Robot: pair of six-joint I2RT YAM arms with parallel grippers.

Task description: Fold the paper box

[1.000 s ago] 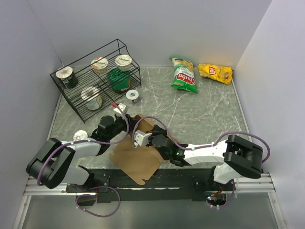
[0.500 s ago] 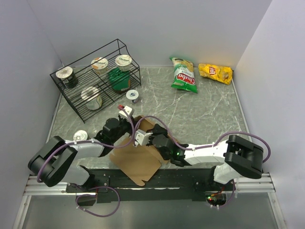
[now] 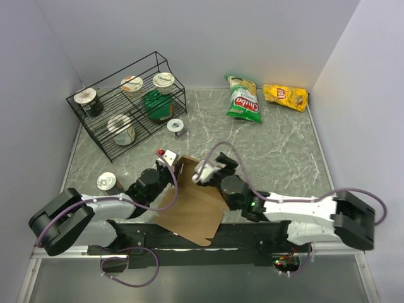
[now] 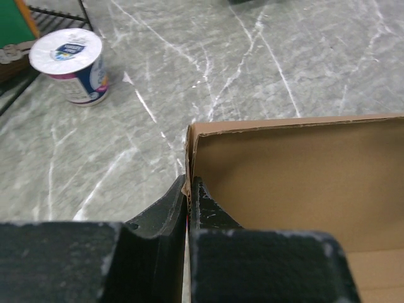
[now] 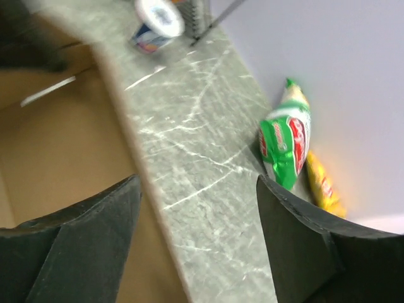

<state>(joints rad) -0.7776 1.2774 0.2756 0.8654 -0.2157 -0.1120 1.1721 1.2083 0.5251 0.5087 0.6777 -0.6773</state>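
At your far left stands the wire rack (image 3: pixel 140 120), thin black rod bent into stepped shelves. It holds four round foil-lidded cups (image 3: pixel 131 83) and a green packet (image 3: pixel 156 104). Just in front of it a short white cup (image 3: pixel 175 126) stands upright on the table (image 3: pixel 278 145), a grey-green stone-look slab veined in white. Another lidded cup (image 3: pixel 106 183) sits beside the left arm, near the table's left edge.

Your left gripper (image 4: pixel 188 187) is pinched together on the paper box (image 3: pixel 189 205). In the left wrist view its two black fingers (image 4: pixel 158 208) meet on the thin upright edge of a raised wall, right at the corner. The box is plain brown corrugated card, matte and unprinted. It lies at the near edge of the table between the two arms, and its near corner hangs out past that edge over the black base rail. The wall you hold stands up, and the rest spreads as a broad panel toward the near edge.

Your right gripper (image 5: pixel 197 183) sits above the box's far right edge with its fingers (image 5: pixel 82 233) spread wide. Only card and bare stone show in the gap.

To the right, bare stone runs from the box to the far wall. There a crinkled, glossy green chip bag (image 3: pixel 243 100) and a yellow chip bag (image 3: pixel 285 96) lie side by side, well apart from the box.
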